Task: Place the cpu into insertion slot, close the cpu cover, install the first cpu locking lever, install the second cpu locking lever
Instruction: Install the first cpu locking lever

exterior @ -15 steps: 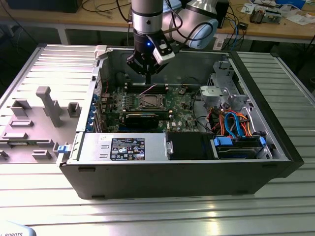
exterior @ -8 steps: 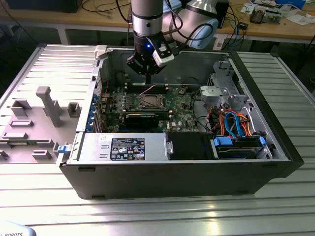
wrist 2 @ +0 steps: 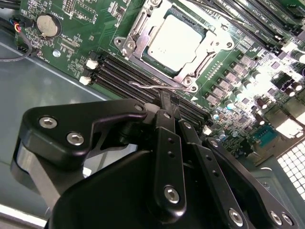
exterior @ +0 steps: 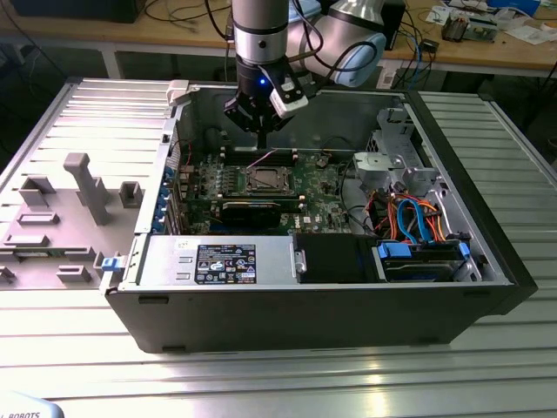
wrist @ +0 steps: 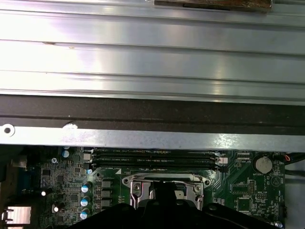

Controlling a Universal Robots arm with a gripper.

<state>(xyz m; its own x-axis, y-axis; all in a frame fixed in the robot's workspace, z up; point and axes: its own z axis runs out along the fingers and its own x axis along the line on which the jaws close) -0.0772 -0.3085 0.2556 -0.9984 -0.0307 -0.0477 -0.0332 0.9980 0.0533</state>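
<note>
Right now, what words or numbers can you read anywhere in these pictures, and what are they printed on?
Black sticker on the silver box: print too small to read.
Green circuit board: white markings too small to read.
White object in the exterior view's lower left corner: lettering cut off by the edge.

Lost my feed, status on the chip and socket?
Black gripper shut, above thin wire locking lever. Silver-grey square cpu seated in socket, silver frame cover down over it. Nothing in the way.

Dull silver metal cpu [wrist 2: 177,39]; shiny metal cpu cover [wrist 2: 135,36]; matt black gripper [wrist 2: 167,106]
</note>
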